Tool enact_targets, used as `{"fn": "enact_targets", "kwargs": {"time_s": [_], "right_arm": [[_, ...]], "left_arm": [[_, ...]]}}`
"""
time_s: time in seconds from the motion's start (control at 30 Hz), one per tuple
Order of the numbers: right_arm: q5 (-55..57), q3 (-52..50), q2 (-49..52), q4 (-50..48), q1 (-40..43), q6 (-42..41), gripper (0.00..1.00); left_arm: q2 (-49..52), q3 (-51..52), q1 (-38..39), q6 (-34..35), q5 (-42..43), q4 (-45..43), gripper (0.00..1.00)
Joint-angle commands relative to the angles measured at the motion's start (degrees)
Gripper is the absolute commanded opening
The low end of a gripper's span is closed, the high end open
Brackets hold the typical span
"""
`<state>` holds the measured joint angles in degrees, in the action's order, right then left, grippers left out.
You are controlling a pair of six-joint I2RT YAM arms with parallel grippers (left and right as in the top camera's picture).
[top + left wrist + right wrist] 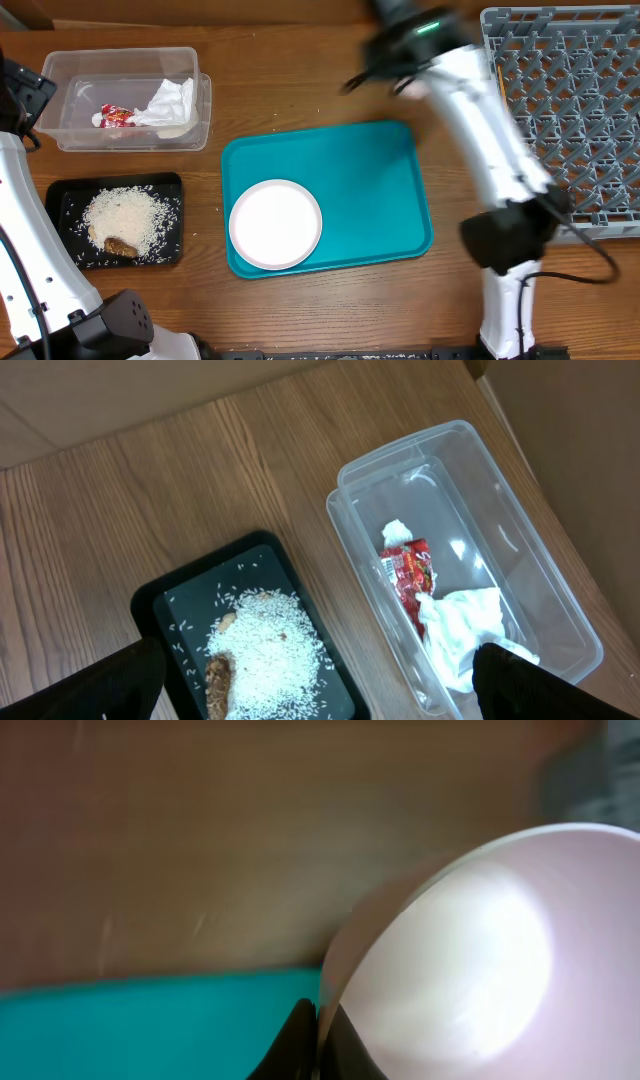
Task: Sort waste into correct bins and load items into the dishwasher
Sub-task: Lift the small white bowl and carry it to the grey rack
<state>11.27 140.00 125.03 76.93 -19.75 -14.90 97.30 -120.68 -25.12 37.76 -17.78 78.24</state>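
Bowl [470, 960], rim pinched in right hand [318, 1032], body lying right of hand, teal tray [150, 1025] below-left

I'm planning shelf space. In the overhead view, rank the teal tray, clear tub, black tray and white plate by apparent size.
1. teal tray
2. clear tub (its rim sits nearer the camera)
3. black tray
4. plate

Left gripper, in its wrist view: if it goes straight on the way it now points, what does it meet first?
Probably the bare wooden table between the black tray and the clear tub, close to the tray's edge. Nothing stands above it, but depth is unclear.
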Motion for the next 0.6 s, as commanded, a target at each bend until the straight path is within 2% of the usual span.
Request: {"fn": "enact_targets", "kwargs": {"time_s": [0.0, 0.07, 0.33, 0.47, 0.57], "right_arm": [[1.62, 5.88, -3.54, 0.68, 12.90, 0.31, 0.04], [-3.23, 6.19, -3.54, -0.50, 20.39, 0.22, 0.04], [-36.81, 4.33, -1.33, -0.22, 51.47, 0.09, 0.04], [-51.78, 1.27, 0.46, -0.79, 61.75, 0.96, 0.04], [-57.09, -1.01, 1.84, -1.18, 66.20, 3.41, 0.04]], "left_arm": [[0.46, -0.24, 0.13, 1.01, -0.59, -0.04, 1.00], [0.46, -0.24, 0.11, 1.01, -0.59, -0.04, 1.00], [0.46, -0.24, 0.11, 1.01, -0.59, -0.04, 1.00], [0.46, -0.24, 0.11, 1.01, -0.59, -0.04, 1.00], [0.46, -0.24, 0.13, 1.01, -0.59, -0.04, 1.00]]}}
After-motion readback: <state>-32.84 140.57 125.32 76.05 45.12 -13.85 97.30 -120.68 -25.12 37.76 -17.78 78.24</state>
